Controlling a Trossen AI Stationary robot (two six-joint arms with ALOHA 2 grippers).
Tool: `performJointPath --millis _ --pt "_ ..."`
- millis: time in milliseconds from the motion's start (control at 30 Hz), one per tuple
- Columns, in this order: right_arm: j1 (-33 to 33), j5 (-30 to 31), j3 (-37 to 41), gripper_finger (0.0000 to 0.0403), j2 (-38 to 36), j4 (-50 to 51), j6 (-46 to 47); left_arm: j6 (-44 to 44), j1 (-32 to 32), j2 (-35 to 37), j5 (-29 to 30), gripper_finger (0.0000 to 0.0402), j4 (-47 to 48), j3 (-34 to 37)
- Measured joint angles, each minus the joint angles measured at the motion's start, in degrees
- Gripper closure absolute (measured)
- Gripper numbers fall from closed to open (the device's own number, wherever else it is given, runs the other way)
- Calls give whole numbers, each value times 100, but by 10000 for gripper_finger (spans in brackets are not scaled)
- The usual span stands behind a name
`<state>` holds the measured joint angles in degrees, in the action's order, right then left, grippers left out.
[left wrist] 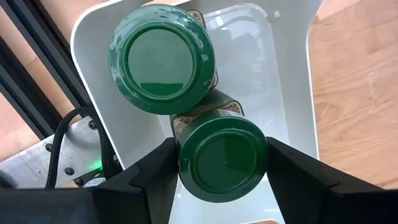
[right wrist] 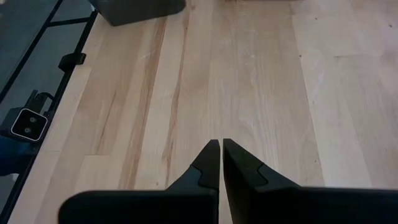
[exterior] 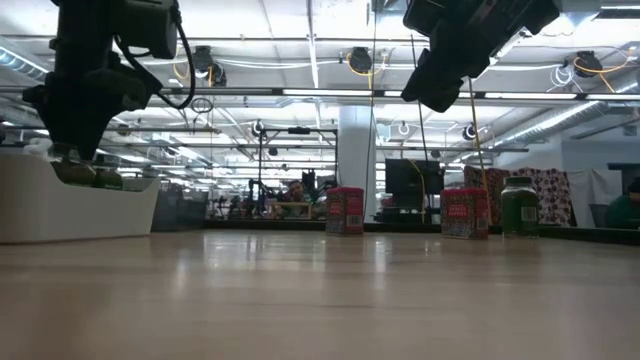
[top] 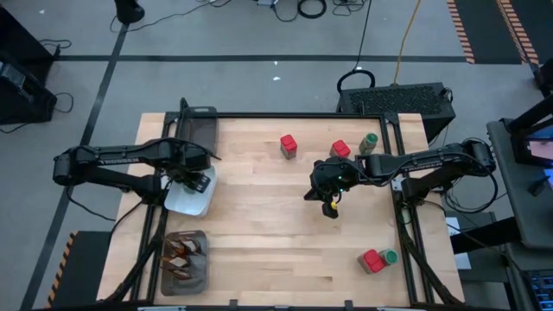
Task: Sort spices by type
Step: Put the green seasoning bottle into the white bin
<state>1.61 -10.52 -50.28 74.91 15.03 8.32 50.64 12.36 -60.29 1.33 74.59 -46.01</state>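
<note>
Two green-lidded jars stand close together in the white dish at the table's left. My left gripper points down into the dish, shut on the nearer jar; the other jar sits just beyond it. Two red boxes and a jar stand at the far middle. Another red box and jar stand near the right front. My right gripper hangs shut above bare wood at mid-table. My left gripper has the nearer jar between its two fingers, one on each side of the green lid's rim. The fingers come from above, pointing down. The jar stays upright inside the dish, against the other jar. The lid hides whether its base rests on the dish.
A grey mesh tray with brown sachets lies at the front left. A dark tray lies at the far left. Black frame rails run along the table's edges. Bare wood lies between the dish and the red boxes.
</note>
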Motion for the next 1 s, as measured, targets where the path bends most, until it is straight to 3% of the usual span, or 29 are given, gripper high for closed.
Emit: performJointPath --millis 400,733,1000 --pt "0 2 0 403 0 0 105 139 0 0 62 179 288 6" --pt "0 0 0 403 0 0 107 143 2 -7 62 112 330 4" --pt "0 0 0 403 0 0 105 154 0 -7 140 105 660 -203"
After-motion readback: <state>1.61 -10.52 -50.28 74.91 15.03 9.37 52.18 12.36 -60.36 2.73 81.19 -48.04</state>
